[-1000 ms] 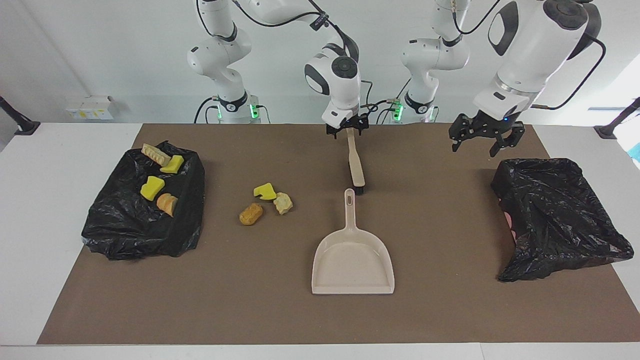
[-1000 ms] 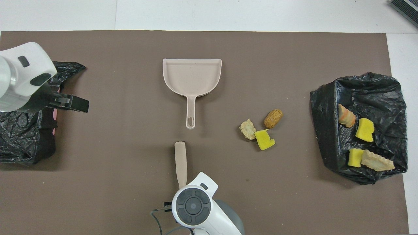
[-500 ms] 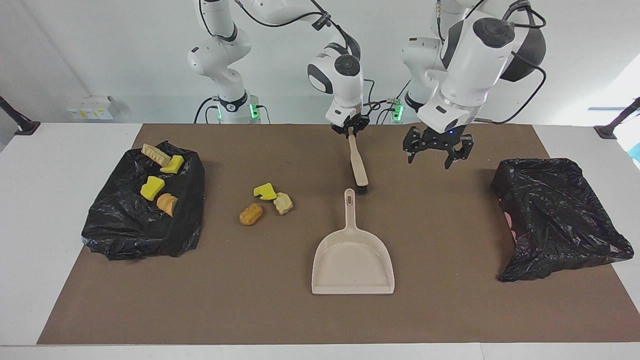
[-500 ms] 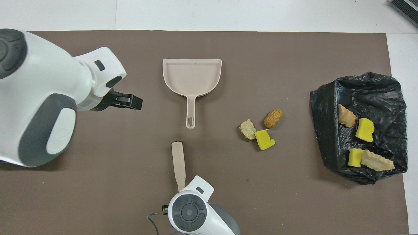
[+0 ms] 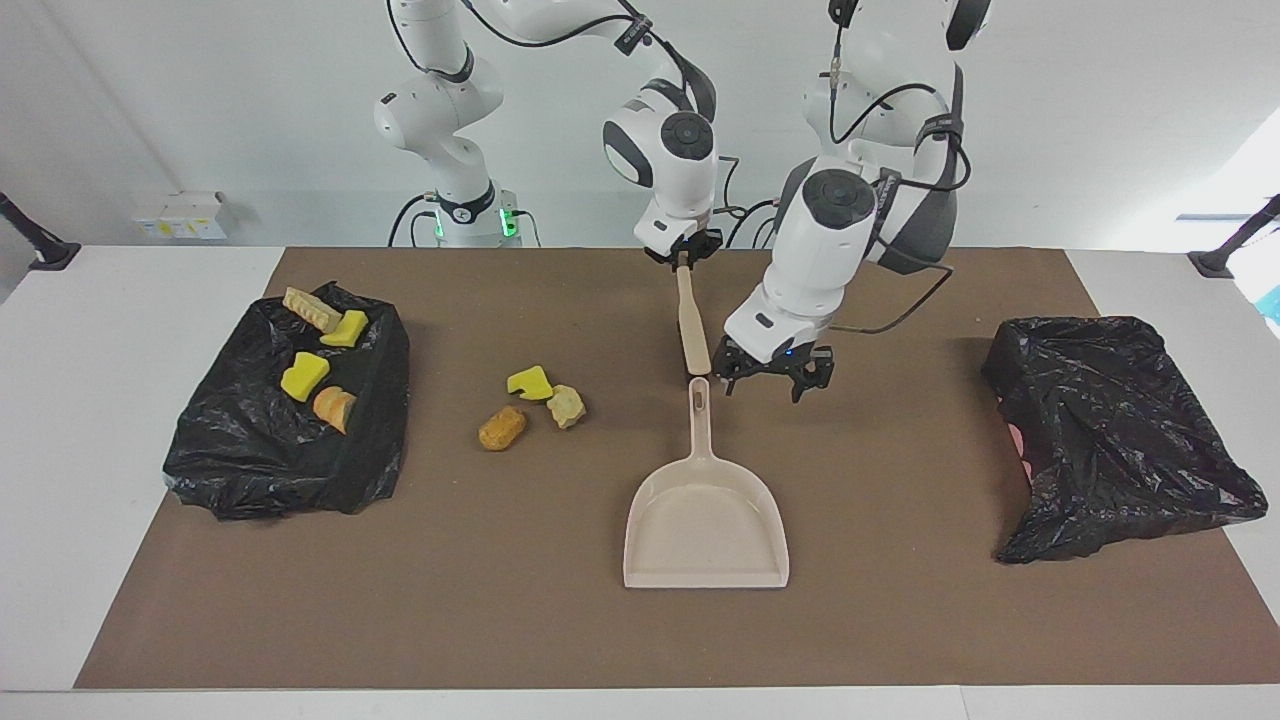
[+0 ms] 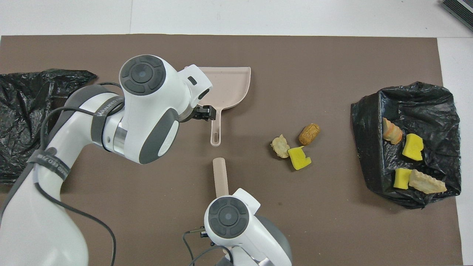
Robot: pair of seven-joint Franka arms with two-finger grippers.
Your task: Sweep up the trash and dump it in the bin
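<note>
right gripper (image 5: 683, 259) clamping brush (image 5: 692, 328) handle, lifting it clear of mat | left gripper (image 5: 775, 377) gaping, hovering beside dustpan (image 5: 706, 510) handle | trash (image 5: 531, 402) lying on mat, four chunks sitting on bag (image 5: 260, 450)

mat (image 5: 900, 620): covers the table's middle
dustpan (image 5: 706, 520): mid-mat, handle toward the robots
brush (image 5: 692, 325): just nearer the robots than the dustpan's handle
loose trash (image 5: 530, 405): three chunks beside the dustpan, toward the right arm's end
bag (image 5: 250, 450): right arm's end, four chunks on it
second bag (image 5: 1110, 440): left arm's end
</note>
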